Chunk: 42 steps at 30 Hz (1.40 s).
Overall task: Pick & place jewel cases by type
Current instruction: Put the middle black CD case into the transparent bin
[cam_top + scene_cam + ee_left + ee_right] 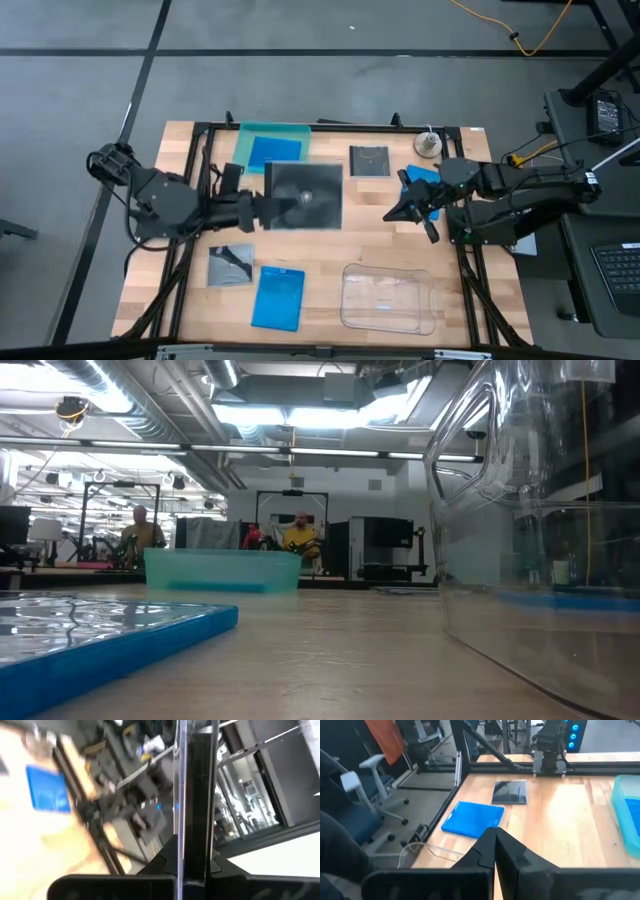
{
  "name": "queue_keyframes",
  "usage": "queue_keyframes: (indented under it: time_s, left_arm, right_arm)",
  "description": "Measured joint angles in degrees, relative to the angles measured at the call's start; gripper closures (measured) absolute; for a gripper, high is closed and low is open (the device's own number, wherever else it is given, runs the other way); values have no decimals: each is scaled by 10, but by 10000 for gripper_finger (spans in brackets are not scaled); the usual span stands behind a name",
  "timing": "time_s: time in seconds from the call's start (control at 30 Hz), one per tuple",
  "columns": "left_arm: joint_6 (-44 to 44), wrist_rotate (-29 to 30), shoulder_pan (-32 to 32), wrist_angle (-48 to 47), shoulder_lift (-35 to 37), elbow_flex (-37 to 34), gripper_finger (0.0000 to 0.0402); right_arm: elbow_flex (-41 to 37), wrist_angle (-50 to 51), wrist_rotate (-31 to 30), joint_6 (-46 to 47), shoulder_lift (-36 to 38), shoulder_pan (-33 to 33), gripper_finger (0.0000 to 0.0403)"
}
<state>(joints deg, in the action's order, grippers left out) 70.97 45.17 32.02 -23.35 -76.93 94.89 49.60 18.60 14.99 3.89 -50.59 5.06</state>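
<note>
The dark jewel case we grasp edge-on in our left hand above the worktop to sort it, while our right hand waits clenched, empty.

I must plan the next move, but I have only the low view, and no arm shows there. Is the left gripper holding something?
Observer: Yes. The left gripper is shut on a dark square case, lifted over the middle of the table.
Operator: And the right gripper?
Observer: The right gripper is shut and holds nothing. It is close to a blue case.
Operator: Is the teal tray empty?
Observer: No. The teal tray has one other blue case inside.
</note>
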Motion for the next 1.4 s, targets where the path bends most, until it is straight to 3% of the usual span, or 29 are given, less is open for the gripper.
queue_keyframes:
  time_s: [0.23,0.37,0.67,0.83,1.0,1.13,1.27,1.4]
  left_arm:
    - [215,-30,21,-126,-5,0,397]
    - [244,-34,14,-168,-4,0,397]
    - [126,-40,2,-204,-4,-15,397]
    - [78,-44,-1,-207,-4,-57,397]
    - [20,-68,-14,-207,-5,-111,397]
    - [-40,-74,-34,-168,-5,-157,397]
    - [-127,-80,-61,-58,-5,-196,396]
    - [-206,-127,-87,61,-9,-226,397]
  right_arm:
    - [0,24,-20,-41,0,0,393]
    - [0,30,-29,-58,0,0,393]
    - [10,19,-32,-21,-1,-30,384]
    - [103,124,-7,-1,-32,-95,335]
    - [260,235,60,-35,-110,-151,260]
    - [385,309,152,-55,-191,-185,204]
    - [484,372,236,-58,-272,-198,166]
    - [544,407,293,-69,-348,-198,151]
